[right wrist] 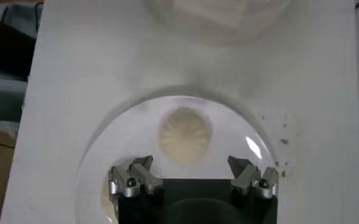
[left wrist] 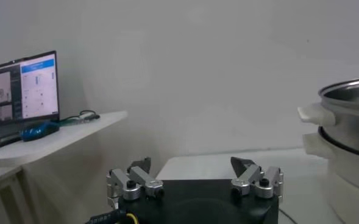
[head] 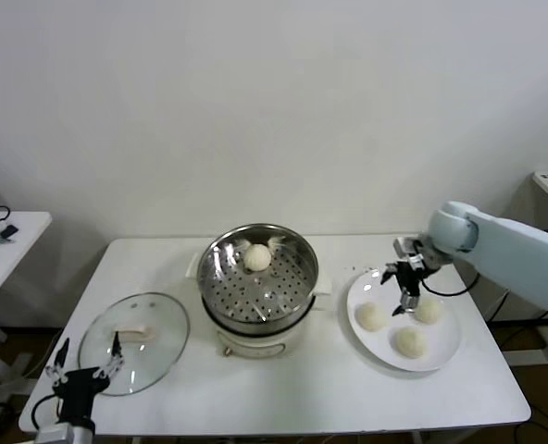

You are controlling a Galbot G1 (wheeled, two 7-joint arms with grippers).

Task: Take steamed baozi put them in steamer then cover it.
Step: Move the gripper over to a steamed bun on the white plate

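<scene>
The steamer (head: 255, 287) stands mid-table with one baozi (head: 257, 257) lying on its perforated floor. Three more baozi (head: 371, 317) (head: 429, 311) (head: 409, 342) rest on a white plate (head: 448, 337) to its right. My right gripper (head: 405, 294) hovers open just above the plate's far side, between two of them. In the right wrist view a baozi (right wrist: 186, 134) lies just ahead of the open right gripper (right wrist: 191, 163), untouched. The cover (head: 133, 342) lies flat on the table to the left. My left gripper (head: 89, 350) waits open at its near edge, holding nothing.
In the left wrist view the steamer's side handle (left wrist: 316, 114) sits off beside the left gripper (left wrist: 192, 164). A side table (left wrist: 51, 137) with a laptop (left wrist: 24, 91) stands beyond the table's left edge. The wall is close behind the table.
</scene>
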